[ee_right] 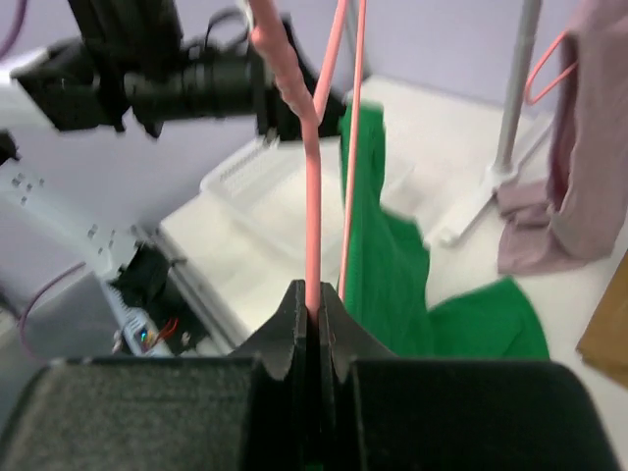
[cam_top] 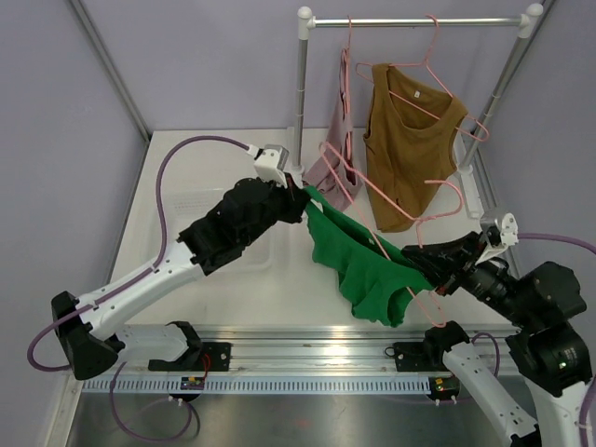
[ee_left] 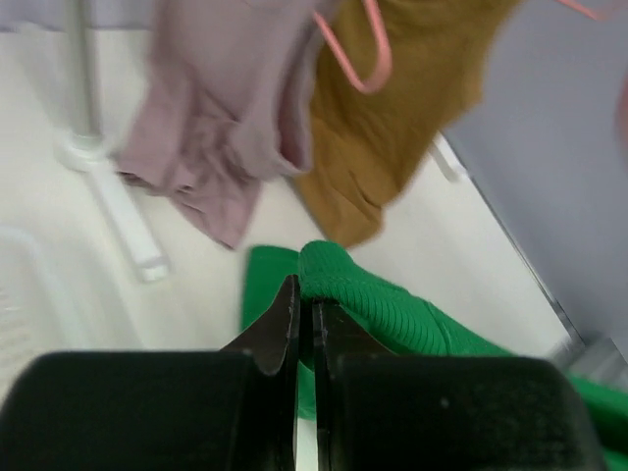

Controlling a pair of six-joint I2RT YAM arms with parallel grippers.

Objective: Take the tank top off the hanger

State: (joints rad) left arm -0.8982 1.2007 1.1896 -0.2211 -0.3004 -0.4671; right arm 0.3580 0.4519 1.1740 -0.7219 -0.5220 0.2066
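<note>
Top external view: the green ribbed tank top (cam_top: 358, 261) droops crumpled mid-table. The left gripper (cam_top: 300, 197) pinches its far-left end, and the right gripper (cam_top: 428, 270) is clamped on the pink hanger (ee_right: 312, 216).

No text, label, brand, number or sign readable in any view, small circuit board (cam_top: 194, 382) by the near edge of the table (cam_top: 186, 200) too tiny to show print

Pale lilac walls (cam_top: 186, 65) enclose a white table (cam_top: 186, 177) under even light; a steel rack (cam_top: 484, 20) stands at its far edge (right of centre), a metal rail (cam_top: 307, 352) nearest.
</note>
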